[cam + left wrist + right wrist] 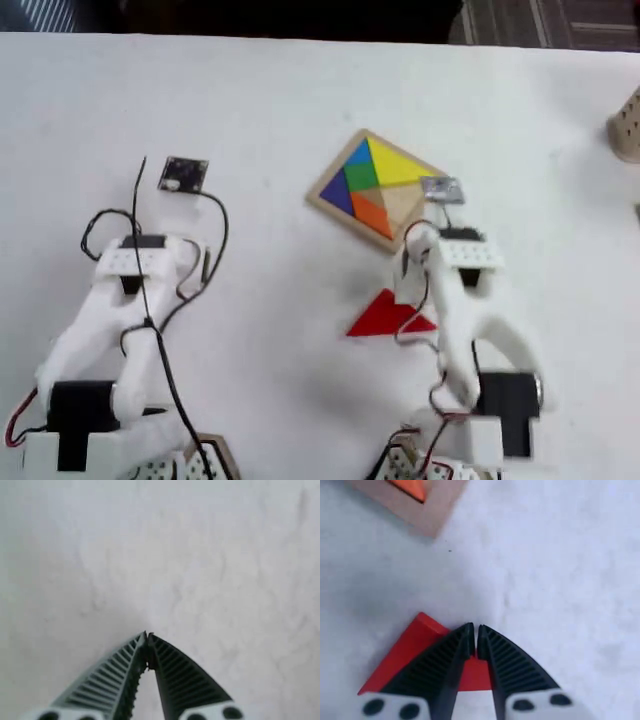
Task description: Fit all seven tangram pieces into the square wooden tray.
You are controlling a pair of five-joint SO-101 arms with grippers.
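While right end effector (pixel 474 634) hangs pinched above red triangle (pixel 407 650) | pointing downward

2 white arms (pixel 100 320), blk servos (pixel 75 405), blk/red cables (pixel 165 370), ribbed dark fingers (pixel 445 665)

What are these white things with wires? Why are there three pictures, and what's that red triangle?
They are two robot arms side by side at a white table. One picture looks down from above; the other two come from cameras on each arm's wrist. The pincer at each arm's tip is its end effector. The left end effector is shut over bare table, holding nothing. The right end effector is shut too, above a red triangle, a puzzle piece lying on the table. Nearby is a square wooden tray with coloured pieces already inside.
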